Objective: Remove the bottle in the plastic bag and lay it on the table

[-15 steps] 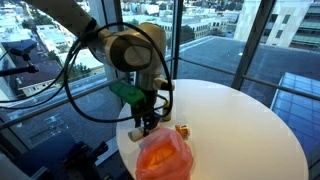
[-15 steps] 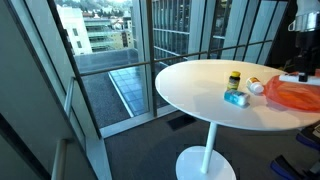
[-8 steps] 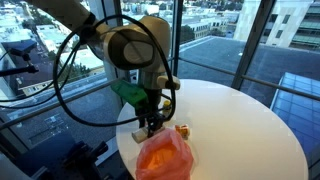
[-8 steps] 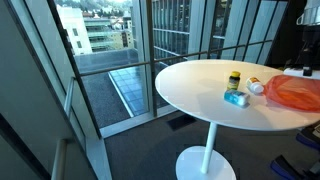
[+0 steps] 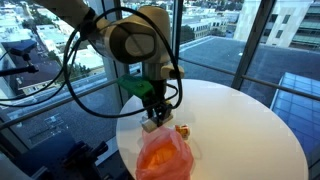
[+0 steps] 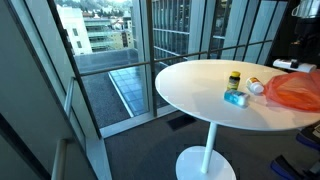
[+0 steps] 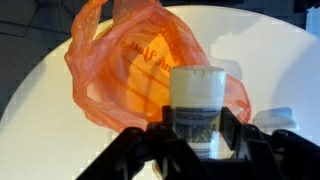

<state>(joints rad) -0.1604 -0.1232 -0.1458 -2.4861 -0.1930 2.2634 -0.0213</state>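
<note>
Wrist view, left to right: bare white table (image 7: 35, 130), then the orange plastic bag (image 7: 120, 60) lying crumpled on it. White bottle (image 7: 197, 95) with a printed label sits in front of the bag and outside it, clamped by the gripper (image 7: 198, 128). The two dark fingers (image 7: 152, 140) are narrow, pressed on both sides of the label. Bottle's plain white end points up in this picture; whether it touches the table is hidden. Small pale object (image 7: 276, 118) pokes out just right of the fingers, can't ID it. In an exterior view, the arm (image 5: 130, 40) with looped black cables (image 5: 68, 75) comes in from the left. Gripper (image 5: 155, 115) points down just above the top of the bag (image 5: 163, 155), up off the table (image 5: 240, 115); bottle too small to make out there. Small jar (image 5: 183, 130) lies on its side on the table just right of the gripper, touching or nearly touching the bag, can't tell which. In an exterior view from farther off: round pedestal table (image 6: 190, 85), yellow-capped bottle (image 6: 234, 78) upright, teal item (image 6: 236, 98) just in front of it, white round thing (image 6: 256, 87) beside them, bag (image 6: 297, 90) at the right edge.
</note>
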